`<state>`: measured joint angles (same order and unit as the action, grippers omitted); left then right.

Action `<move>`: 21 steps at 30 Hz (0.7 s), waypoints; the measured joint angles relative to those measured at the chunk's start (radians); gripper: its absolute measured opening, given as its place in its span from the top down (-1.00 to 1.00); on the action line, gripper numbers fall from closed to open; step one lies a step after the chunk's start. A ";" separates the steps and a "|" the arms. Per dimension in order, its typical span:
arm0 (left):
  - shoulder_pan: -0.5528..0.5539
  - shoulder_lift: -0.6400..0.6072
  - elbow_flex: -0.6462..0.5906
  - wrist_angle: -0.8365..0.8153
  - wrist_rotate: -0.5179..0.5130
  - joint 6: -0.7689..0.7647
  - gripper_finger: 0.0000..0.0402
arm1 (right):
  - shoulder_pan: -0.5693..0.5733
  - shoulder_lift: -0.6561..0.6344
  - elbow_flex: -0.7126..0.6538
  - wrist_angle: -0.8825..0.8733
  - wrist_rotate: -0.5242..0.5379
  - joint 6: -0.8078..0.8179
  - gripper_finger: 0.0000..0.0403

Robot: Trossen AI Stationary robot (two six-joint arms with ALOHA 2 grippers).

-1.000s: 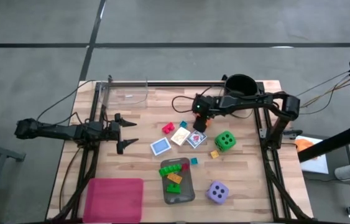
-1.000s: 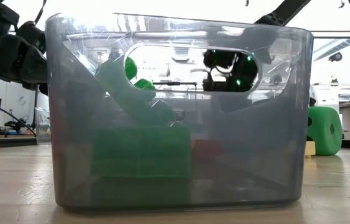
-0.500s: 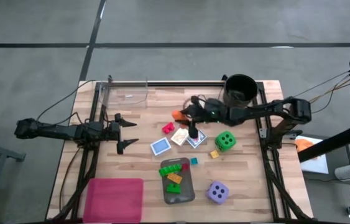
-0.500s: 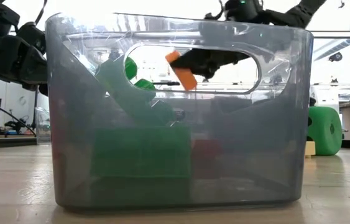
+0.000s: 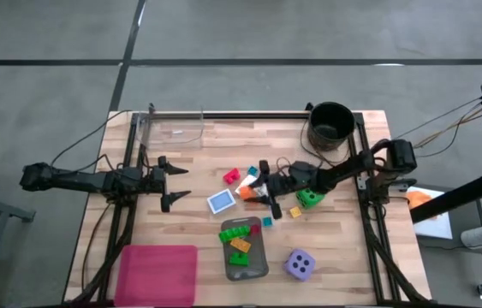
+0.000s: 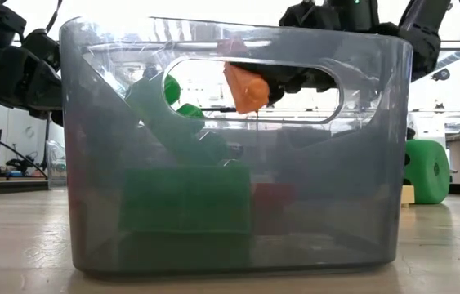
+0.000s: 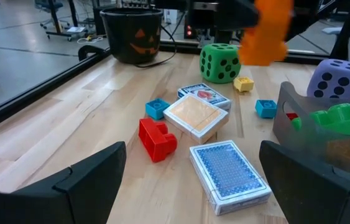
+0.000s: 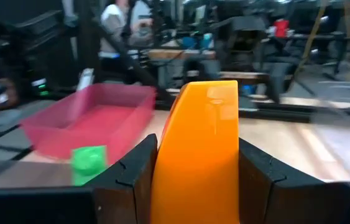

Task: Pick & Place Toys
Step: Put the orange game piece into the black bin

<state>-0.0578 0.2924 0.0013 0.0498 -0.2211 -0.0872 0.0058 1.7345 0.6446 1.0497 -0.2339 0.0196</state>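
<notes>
While the left tool [image 5: 175, 181] waits wide open and empty at the bench's [image 5: 181, 231] nine o'clock edge, the right tool [image 5: 255, 192] is clamped on an orange block [image 5: 246, 192], carried in the air above the cards [image 5: 221, 202] (roughly twelve o'clock of the grey tray [image 5: 256, 267], which has green blocks [image 5: 235, 231] inside).

Bright, backlit low view; blurred room behind the right wrist.
</notes>
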 joint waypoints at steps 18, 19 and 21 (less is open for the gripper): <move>0.000 0.000 0.000 -0.001 0.000 0.000 -0.84 | 0.196 0.019 0.206 -0.492 -0.027 0.004 0.25; 0.000 0.000 0.000 -0.001 0.000 0.000 -0.84 | 0.201 0.025 0.206 -0.493 -0.028 0.008 0.25; 0.000 0.000 0.000 -0.001 0.000 0.000 -0.84 | 0.208 0.041 0.206 -0.496 -0.028 0.015 0.25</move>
<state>-0.0578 0.2924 0.0013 0.0486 -0.2212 -0.0873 0.2134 1.7759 0.8509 0.5534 -0.2616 0.0342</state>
